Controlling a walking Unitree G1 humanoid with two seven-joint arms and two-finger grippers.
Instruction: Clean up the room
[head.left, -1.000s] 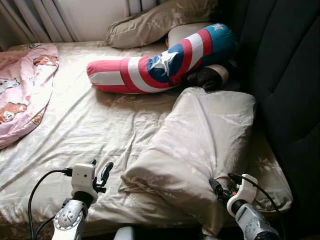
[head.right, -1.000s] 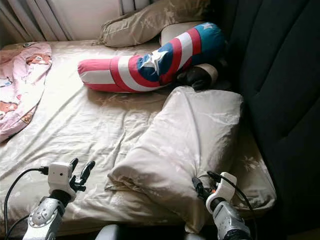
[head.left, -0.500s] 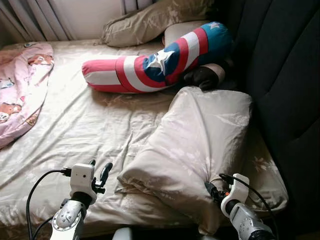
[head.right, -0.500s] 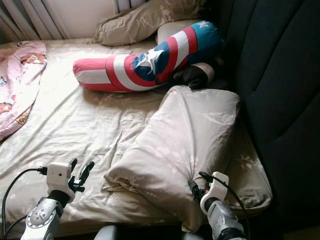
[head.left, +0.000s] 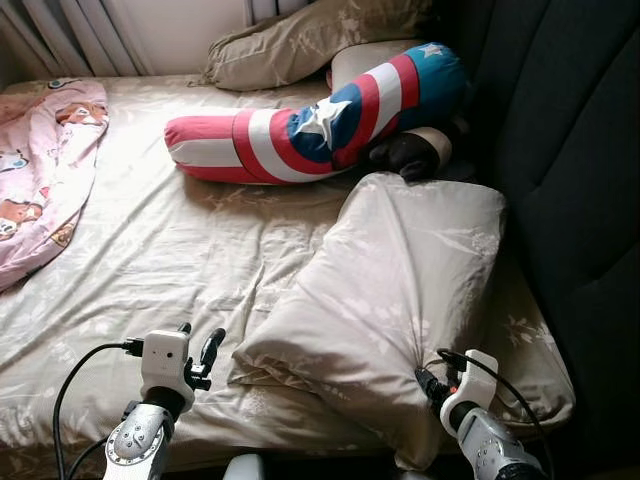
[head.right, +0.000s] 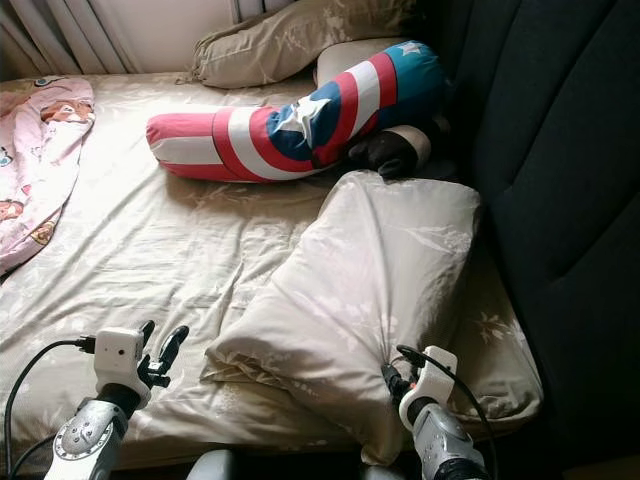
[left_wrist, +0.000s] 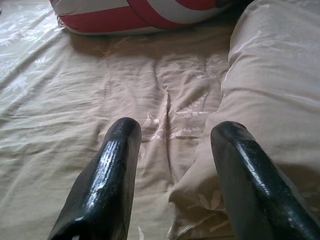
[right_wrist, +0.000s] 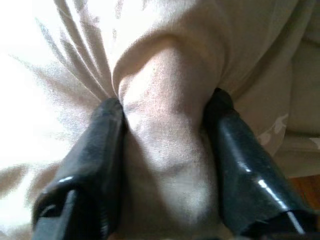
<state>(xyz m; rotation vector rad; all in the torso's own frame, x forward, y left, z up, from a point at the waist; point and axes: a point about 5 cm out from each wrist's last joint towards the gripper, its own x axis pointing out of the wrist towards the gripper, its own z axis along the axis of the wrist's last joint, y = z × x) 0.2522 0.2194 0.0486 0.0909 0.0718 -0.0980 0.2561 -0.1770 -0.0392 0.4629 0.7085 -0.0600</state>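
A large beige pillow (head.left: 400, 280) lies slantwise on the right side of the bed, its far end against the dark headboard. My right gripper (head.left: 424, 379) is open astride a bunched fold of that pillow (right_wrist: 167, 125) at its near corner, and the cloth bulges between the two black fingers (right_wrist: 100, 145). My left gripper (head.left: 200, 348) is open, low over the beige sheet (left_wrist: 100, 90), a little left of the pillow's near edge (left_wrist: 280, 100). A long red, white and blue star bolster (head.left: 320, 125) lies across the far part of the bed.
A pink patterned blanket (head.left: 45, 170) is bunched at the bed's left edge. A second beige pillow (head.left: 300, 40) leans by the curtains at the back. A small dark plush thing (head.left: 410, 155) sits between bolster and headboard (head.left: 570, 170). Bare sheet spreads across the middle.
The view has shifted slightly. My right gripper has stayed at the pillow's near corner, and the left gripper has held its place, open.
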